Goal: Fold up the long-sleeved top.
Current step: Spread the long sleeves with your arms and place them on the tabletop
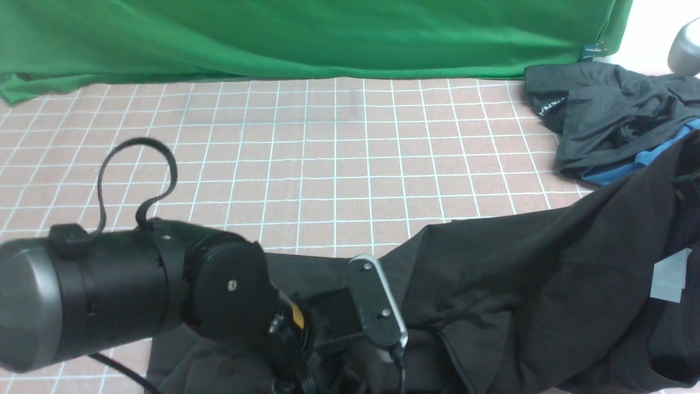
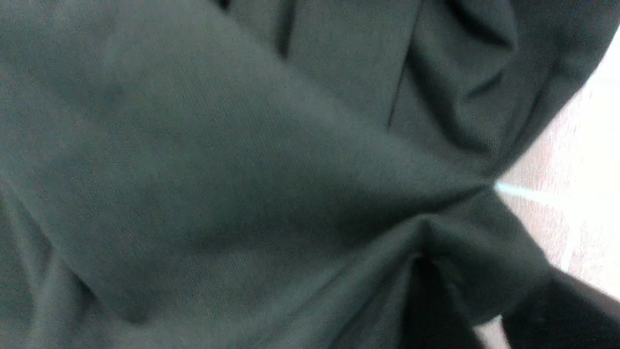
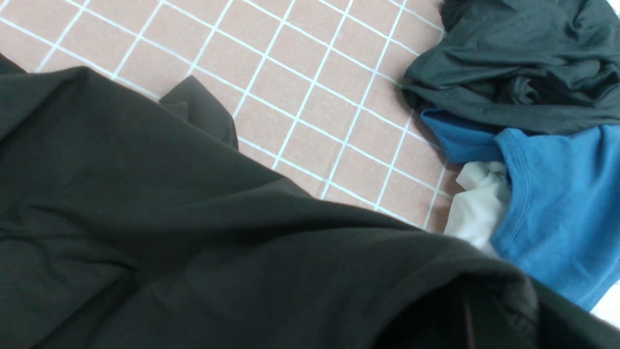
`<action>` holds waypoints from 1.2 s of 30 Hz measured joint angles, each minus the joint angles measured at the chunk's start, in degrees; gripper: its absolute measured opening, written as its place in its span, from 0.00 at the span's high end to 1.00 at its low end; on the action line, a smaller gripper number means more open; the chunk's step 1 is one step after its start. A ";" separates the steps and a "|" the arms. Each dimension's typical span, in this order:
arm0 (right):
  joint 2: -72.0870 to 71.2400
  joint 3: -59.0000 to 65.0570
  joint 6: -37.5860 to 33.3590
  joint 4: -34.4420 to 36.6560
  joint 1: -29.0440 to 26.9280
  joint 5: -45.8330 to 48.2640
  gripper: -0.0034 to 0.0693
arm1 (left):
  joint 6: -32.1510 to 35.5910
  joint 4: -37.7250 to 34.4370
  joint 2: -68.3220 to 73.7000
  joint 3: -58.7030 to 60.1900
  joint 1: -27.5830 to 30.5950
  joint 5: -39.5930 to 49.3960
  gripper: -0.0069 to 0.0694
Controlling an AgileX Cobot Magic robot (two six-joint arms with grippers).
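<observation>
Front view: top [image 1: 519, 284] is hung up at right; right gripper is clenched, unseen; left gripper's state cannot be told; if swung right, cloth may be dragged onto grey garment [image 1: 601, 109].

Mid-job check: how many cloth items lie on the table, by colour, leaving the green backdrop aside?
Black: 1, the long-sleeved top
Dark grey: 1, the crumpled garment
Blue: 1, the shirt
White: 1, a cloth piece, only partly visible
Total: 4
</observation>
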 joint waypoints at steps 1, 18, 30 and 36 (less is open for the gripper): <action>0.00 0.00 0.00 0.08 0.00 0.00 0.88 | -0.07 0.06 -0.42 -0.85 0.00 0.44 0.46; -0.06 0.00 -0.05 0.15 0.00 -1.26 0.88 | -6.96 13.32 -19.20 12.73 0.00 5.92 0.30; -0.06 0.00 -3.50 4.89 0.00 -3.77 0.88 | -4.70 17.51 -8.45 16.46 0.00 -7.92 0.30; -0.06 0.00 -3.97 5.89 0.00 -3.88 0.88 | -4.95 18.27 -4.09 14.32 0.00 -8.06 0.30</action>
